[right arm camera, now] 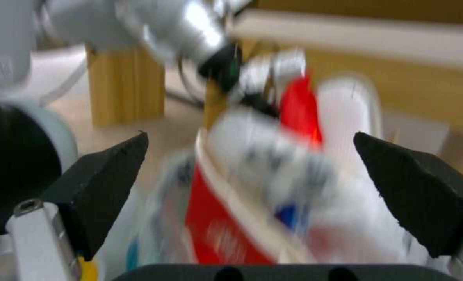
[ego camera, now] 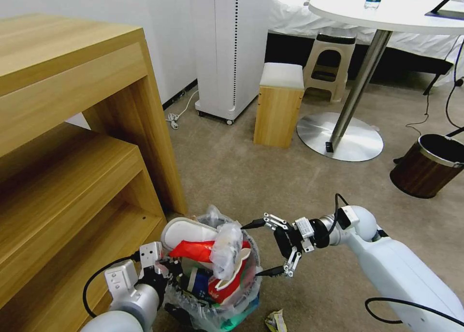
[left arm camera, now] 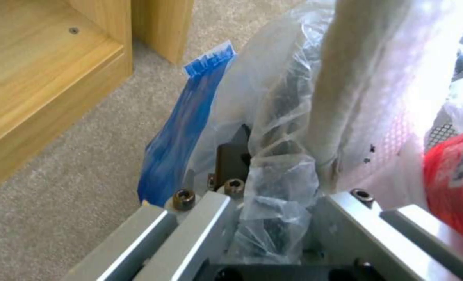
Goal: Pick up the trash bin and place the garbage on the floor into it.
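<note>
The trash bin (ego camera: pixel 241 307), dark and lined with a crinkly clear bag, sits low in the head view, heaped with garbage: a white slipper (ego camera: pixel 186 231), a red wrapper (ego camera: pixel 195 250), a crumpled clear plastic piece (ego camera: pixel 226 249) and a red-white crushed cup (ego camera: pixel 227 284). My left gripper (ego camera: pixel 163 269) is shut on the bin's near-left rim; in the left wrist view its fingers (left arm camera: pixel 200 230) clamp bag and rim (left arm camera: pixel 273 187), with the blue liner (left arm camera: pixel 187 128) alongside. My right gripper (ego camera: pixel 256 249) is open just right of the bin, over the floor (ego camera: pixel 270 187). Its pads (right arm camera: pixel 106 187) frame the blurred garbage (right arm camera: pixel 273 175).
One crumpled scrap (ego camera: pixel 276 321) lies on the carpet right of the bin. A wooden shelf unit (ego camera: pixel 72 129) stands close on the left. Farther off are a small wooden stool (ego camera: pixel 279 105), a round table's metal base (ego camera: pixel 360 143) and a brown wood-grain bin (ego camera: pixel 427 170).
</note>
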Tool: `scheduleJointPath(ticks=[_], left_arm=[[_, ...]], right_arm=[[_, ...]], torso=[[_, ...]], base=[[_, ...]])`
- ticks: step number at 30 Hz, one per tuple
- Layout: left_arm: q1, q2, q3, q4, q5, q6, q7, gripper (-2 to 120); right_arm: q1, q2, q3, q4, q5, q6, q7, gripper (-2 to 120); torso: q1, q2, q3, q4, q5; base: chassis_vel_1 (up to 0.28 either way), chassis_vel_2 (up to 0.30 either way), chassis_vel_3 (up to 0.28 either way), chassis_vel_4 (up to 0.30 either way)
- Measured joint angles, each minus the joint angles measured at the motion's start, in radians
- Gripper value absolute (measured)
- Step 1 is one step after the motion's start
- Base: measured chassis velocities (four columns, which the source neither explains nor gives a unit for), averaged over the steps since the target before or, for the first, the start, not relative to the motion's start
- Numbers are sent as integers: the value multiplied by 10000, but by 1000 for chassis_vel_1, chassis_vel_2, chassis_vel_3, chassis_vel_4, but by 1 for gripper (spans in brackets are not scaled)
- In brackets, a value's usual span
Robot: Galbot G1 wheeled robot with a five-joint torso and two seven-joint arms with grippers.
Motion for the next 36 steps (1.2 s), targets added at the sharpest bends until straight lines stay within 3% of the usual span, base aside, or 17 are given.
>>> scheduleJointPath(ticks=[10,17,36], left_arm=[[-58,-15,-100,-23,-92,5,-17,1],[69,18,-176,-175,-117,3,-27,1],[-11,-63,-165,-125,-147,1,-56,1]], right_arm=[[-1145,-336,468,82,-2136,-431,-164,100],[-1436,167,145,-1690,-4088,-119,-189,100],[-1122,734,-37,-3738,-5647,892,-732,100]], torso=[[0,0,0,-1,-2],[0,0,0,-1,2],[0,0,0,0,-1]], base=[[0,0,0,0],[0,0,0,0],[0,0,0,0]])
